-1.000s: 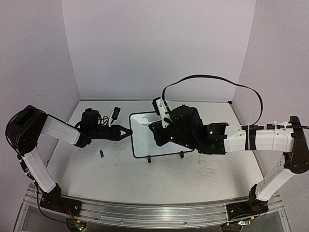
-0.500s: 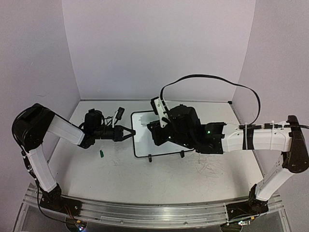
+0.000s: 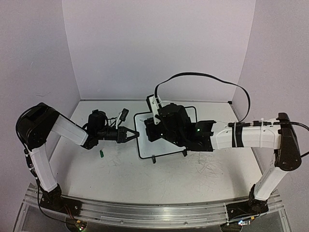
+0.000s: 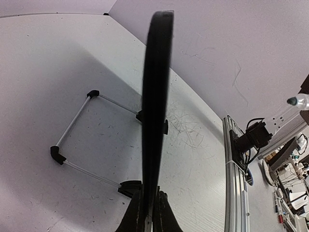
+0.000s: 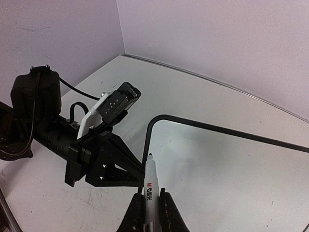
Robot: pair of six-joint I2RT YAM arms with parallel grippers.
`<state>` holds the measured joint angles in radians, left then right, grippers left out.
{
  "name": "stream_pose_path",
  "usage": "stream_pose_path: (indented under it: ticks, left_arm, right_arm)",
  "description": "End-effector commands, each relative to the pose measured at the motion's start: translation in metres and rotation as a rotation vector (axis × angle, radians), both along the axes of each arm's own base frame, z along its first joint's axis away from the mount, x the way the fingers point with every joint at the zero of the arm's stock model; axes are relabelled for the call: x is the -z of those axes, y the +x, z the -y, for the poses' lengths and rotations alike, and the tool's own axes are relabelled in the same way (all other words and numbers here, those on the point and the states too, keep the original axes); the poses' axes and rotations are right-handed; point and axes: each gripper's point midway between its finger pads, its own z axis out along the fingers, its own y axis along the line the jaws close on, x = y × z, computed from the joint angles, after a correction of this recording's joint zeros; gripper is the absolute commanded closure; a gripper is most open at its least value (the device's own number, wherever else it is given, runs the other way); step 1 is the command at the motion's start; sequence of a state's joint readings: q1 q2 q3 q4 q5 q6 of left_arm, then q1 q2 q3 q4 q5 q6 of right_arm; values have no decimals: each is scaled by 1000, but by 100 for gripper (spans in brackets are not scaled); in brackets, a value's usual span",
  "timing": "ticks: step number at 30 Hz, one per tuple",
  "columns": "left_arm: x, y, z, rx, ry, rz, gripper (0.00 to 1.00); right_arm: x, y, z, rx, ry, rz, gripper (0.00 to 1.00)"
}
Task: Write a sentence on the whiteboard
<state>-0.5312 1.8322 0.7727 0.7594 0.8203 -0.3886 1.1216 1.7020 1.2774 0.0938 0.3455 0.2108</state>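
— Leftward is where my right gripper (image 5: 147, 205) has slid since a second ago, fingers pinching a white-barrelled marker (image 5: 148, 186).

— And the board?

— I see the whiteboard (image 5: 231, 159) behind that marker. The tip is in front of its left border, though I can't tell if it touches.

— Left side?

— My left gripper (image 4: 148, 212) has clamped onto the whiteboard's left edge, just beside the tip. The board sits mid-table (image 3: 120, 179).
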Motion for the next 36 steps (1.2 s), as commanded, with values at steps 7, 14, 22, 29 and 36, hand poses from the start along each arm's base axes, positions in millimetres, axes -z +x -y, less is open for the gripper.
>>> stream_pose_path:
  ticks: [7, 14, 22, 29, 36]
  left_arm:
    - [-1, 3, 3, 1, -1, 32, 100]
    - [-1, 2, 3, 6, -3, 28, 100]
    - [-3, 0, 3, 11, -7, 28, 100]
    - [-7, -2, 4, 18, -12, 34, 100]
    - [-8, -3, 5, 21, -13, 35, 100]
  right_arm:
    - [-2, 23, -11, 44, 12, 29, 100]
    - [9, 27, -13, 59, -2, 20, 100]
    - [10, 29, -17, 57, -4, 24, 100]
    - [15, 31, -22, 54, -8, 19, 100]
    - [16, 32, -22, 60, -8, 18, 100]
